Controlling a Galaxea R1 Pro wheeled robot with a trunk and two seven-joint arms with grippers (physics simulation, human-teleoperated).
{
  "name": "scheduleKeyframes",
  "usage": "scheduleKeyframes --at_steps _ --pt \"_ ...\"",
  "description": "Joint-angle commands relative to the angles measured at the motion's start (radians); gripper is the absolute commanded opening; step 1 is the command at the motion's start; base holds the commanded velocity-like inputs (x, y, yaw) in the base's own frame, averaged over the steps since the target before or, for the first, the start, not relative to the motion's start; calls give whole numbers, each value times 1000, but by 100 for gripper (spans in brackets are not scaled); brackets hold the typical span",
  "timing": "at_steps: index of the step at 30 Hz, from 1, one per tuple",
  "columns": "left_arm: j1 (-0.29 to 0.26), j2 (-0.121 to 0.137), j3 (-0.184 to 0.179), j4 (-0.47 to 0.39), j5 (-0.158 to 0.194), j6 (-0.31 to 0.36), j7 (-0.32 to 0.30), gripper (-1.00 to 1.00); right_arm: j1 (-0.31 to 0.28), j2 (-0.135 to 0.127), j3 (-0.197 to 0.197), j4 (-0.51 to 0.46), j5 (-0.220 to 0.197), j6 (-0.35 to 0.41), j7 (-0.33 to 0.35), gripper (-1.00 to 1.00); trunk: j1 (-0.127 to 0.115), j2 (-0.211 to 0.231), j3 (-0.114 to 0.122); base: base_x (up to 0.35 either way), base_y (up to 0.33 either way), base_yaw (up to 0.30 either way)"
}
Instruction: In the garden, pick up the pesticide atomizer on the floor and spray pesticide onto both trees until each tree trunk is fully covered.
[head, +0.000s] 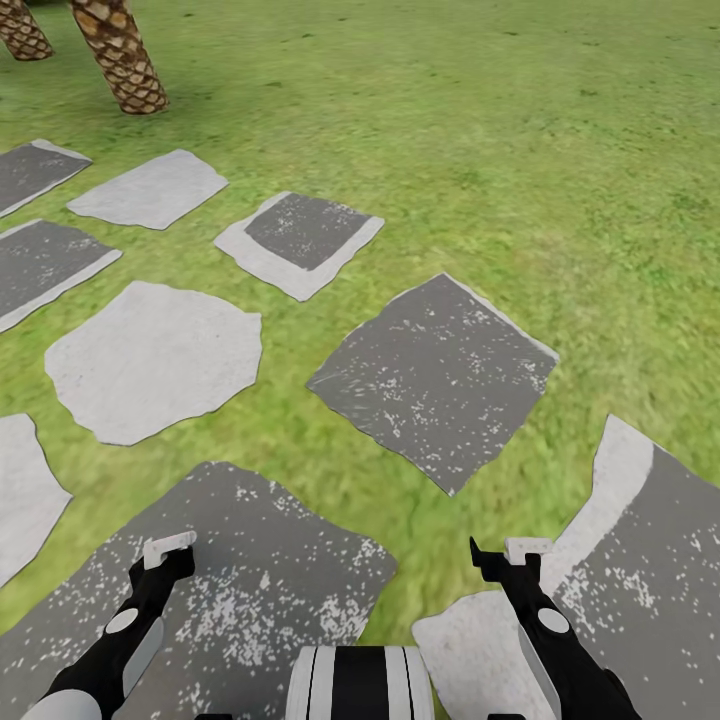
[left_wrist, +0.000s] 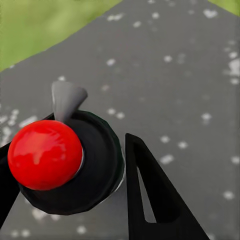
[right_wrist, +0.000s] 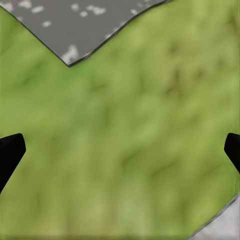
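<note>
An outdoor garden in a simulator render: a green grass lawn (head: 520, 130) set with irregular grey stone paving slabs (head: 437, 378), some pale, some dark and speckled white. Two diamond-scaled brown palm trunks (head: 122, 52) rise from the grass at the far left.

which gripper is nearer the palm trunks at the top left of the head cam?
Left. The left gripper sits low on the same side as the palm trunks, far short of them across the stone slabs. The right gripper is equally low but further across.

atomizer (left_wrist: 60, 165) | black, red knob, grey nozzle | between left tool fingers
</note>
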Motion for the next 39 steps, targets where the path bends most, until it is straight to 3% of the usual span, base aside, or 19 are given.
scheduleKeyframes --at_steps 1,5,39 --pt "0 0 -2 1 6 -3 2 -100 0 0 -2 1 4 -3 1 100 0 0 0 0 0 0" --pt "0 0 -3 0 6 -2 2 -100 0 0 -2 1 4 -3 1 100 0 0 0 0 0 0" --pt "1 4 -10 -19 1 8 1 -100 0 0 -2 -1 3 -4 2 100 -15 8 133 0 0 -4"
